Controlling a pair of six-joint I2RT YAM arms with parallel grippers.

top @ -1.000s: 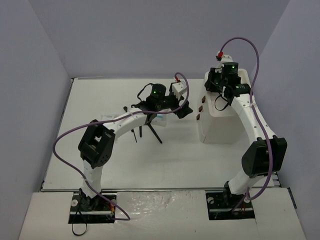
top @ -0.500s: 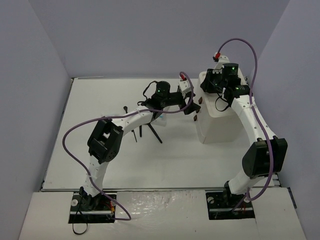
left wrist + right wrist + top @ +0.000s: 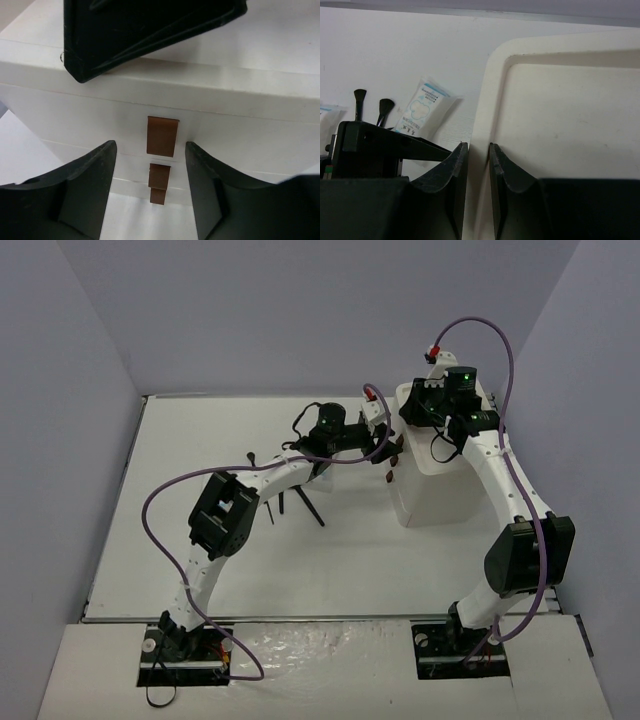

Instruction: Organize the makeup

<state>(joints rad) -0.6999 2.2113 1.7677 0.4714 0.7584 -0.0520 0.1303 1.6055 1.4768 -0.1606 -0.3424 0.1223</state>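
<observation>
The white box [image 3: 440, 485] with brown knobs stands at the right. My left gripper [image 3: 388, 448] is open at the box's left face. In the left wrist view its fingers [image 3: 150, 147] flank the top brown knob [image 3: 162, 136], apart from it, with two more knobs [image 3: 160, 176] below. My right gripper [image 3: 420, 412] is shut on the box's top left rim [image 3: 479, 125]. Black brushes [image 3: 308, 507] lie on the table under the left arm. The right wrist view shows a white packet with blue print [image 3: 422, 111] and two brush heads [image 3: 360, 96]. No bottles show.
Grey walls close in the white table [image 3: 200, 560] on three sides. The left arm arches across the table's middle with its purple cable [image 3: 160, 495]. A second packet's corner [image 3: 327, 112] shows at the left edge of the right wrist view.
</observation>
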